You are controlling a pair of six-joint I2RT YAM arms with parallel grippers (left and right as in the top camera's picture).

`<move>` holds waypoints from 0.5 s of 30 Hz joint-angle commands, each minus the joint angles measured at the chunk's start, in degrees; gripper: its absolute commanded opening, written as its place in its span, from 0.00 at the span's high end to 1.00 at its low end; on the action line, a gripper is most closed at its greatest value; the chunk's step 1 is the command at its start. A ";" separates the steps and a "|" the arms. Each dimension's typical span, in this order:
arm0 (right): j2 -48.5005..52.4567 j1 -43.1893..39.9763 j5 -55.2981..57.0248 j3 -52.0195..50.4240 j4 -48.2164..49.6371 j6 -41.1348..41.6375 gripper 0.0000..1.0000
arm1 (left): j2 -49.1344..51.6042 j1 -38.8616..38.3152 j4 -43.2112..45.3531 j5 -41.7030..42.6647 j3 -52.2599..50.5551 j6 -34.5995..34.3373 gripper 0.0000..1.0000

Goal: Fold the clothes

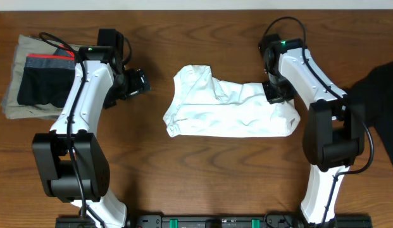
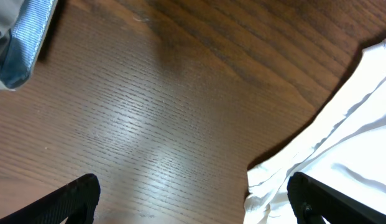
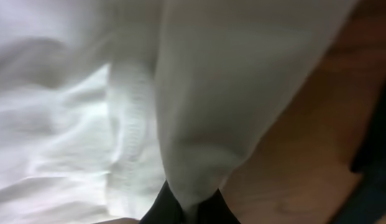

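The white shirt (image 1: pixel 228 104) lies bunched mid-table (image 1: pixel 183 177). The right gripper (image 1: pixel 276 95) is closed, pinching a fold at the shirt's right edge. The left gripper (image 1: pixel 138 82) hangs wide apart and empty over bare wood just left of the shirt. A black garment (image 1: pixel 380 95) lies far right.

A crumpled white cloth T-shirt (image 1: pixel 228 111) lies mid-frame on the dark wooden surface (image 1: pixel 196 177). The right tool (image 1: pixel 276 95) sits on its upper right edge. The left tool (image 1: pixel 140 82) hangs over bare wood, apart from it.
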 commanded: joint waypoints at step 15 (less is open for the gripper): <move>0.37 3.80 5.42 9.70 -7.23 2.62 0.99 | -0.52 0.09 0.02 -0.28 0.63 0.72 0.02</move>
